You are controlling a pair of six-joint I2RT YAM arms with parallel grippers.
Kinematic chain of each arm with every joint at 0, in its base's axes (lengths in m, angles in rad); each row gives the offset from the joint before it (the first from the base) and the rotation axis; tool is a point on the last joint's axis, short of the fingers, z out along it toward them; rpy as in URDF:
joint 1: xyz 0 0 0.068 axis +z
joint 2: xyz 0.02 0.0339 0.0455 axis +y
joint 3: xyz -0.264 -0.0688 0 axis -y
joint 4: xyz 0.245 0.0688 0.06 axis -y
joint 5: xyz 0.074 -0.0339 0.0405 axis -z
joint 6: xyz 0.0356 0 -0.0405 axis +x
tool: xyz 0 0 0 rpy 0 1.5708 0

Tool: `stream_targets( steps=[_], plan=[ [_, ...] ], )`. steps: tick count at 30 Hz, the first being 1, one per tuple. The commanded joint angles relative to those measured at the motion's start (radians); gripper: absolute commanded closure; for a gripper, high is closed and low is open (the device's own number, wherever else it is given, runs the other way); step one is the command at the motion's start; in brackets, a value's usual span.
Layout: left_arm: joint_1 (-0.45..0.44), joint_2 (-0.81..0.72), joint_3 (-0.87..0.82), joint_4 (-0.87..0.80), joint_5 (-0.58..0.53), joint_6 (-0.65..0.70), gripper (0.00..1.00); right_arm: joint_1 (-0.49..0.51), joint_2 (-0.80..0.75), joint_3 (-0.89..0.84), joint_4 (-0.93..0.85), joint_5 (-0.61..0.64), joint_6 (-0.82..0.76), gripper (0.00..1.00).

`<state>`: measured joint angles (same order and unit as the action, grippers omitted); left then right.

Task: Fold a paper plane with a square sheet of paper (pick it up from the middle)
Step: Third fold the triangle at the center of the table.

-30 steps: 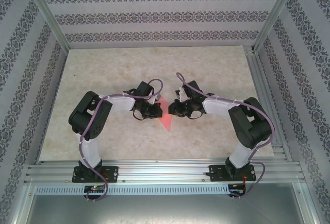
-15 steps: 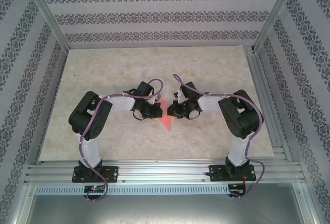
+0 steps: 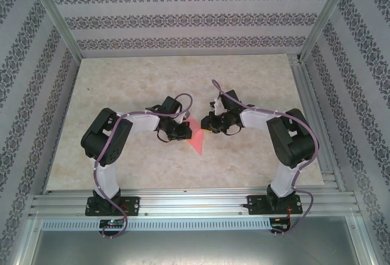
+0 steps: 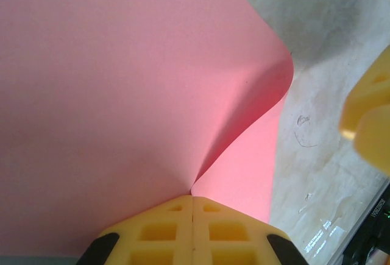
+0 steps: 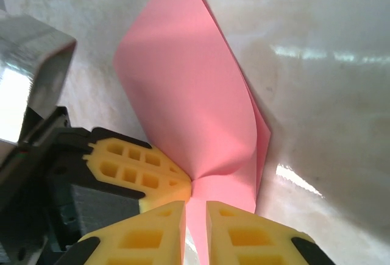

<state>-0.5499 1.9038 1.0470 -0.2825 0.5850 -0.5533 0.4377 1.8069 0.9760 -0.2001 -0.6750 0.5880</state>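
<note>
- Pink-red, the sheet of paper lay on the table about midway between its left and right edges, somewhat nearer the near edge than the far one.
- From above it read as a narrow triangle, its point aimed at the near edge and its wide end tucked between the two grippers.
- The left gripper reached in from the left side, and the right gripper from the right; they stood just beside each other over the paper's wide end.
- In the left wrist view the left gripper was closed tight, its yellow fingers meeting with no slit, and it pinched the sheet at the spot where a curved fold ran out from the tips.
- Past that fold a lower layer of paper lay flat on the marbled top, and both yellow fingers of the right gripper showed at the right edge of the view.
- In the right wrist view the right gripper had its jaws a little apart, a narrow slit between the pads, with pink paper showing in the slit; it was not clamped.
- The left gripper's tips sat just beyond that slit, touching the sheet where it bulged upward.
- The upper flap rose in a soft curve, while its lower layer peeked out along the right side.
</note>
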Motion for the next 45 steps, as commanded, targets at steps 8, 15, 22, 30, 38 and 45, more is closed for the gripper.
stream_targets(
  steps=[8,15,22,30,38,45],
  plan=[
    [0.015,-0.017,-0.017,-0.050,-0.038,0.015,1.00,0.005,0.082,0.065,-0.003,-0.037,-0.021,0.85],
    [0.016,-0.018,-0.024,-0.055,-0.040,0.018,1.00,0.004,0.163,0.106,-0.058,0.025,-0.050,0.85],
    [0.015,-0.026,-0.033,-0.055,-0.044,0.020,1.00,-0.002,0.137,0.133,-0.092,0.041,-0.072,0.83],
    [0.015,-0.032,-0.035,-0.051,-0.047,0.017,1.00,0.007,0.064,0.146,-0.122,0.040,-0.069,0.84],
    [0.015,-0.031,-0.034,-0.053,-0.046,0.016,1.00,0.019,0.165,0.158,-0.093,0.073,-0.052,0.85],
    [0.016,-0.038,-0.039,-0.060,-0.048,0.019,1.00,0.012,0.229,0.180,-0.098,0.099,-0.059,0.85]
  ],
)
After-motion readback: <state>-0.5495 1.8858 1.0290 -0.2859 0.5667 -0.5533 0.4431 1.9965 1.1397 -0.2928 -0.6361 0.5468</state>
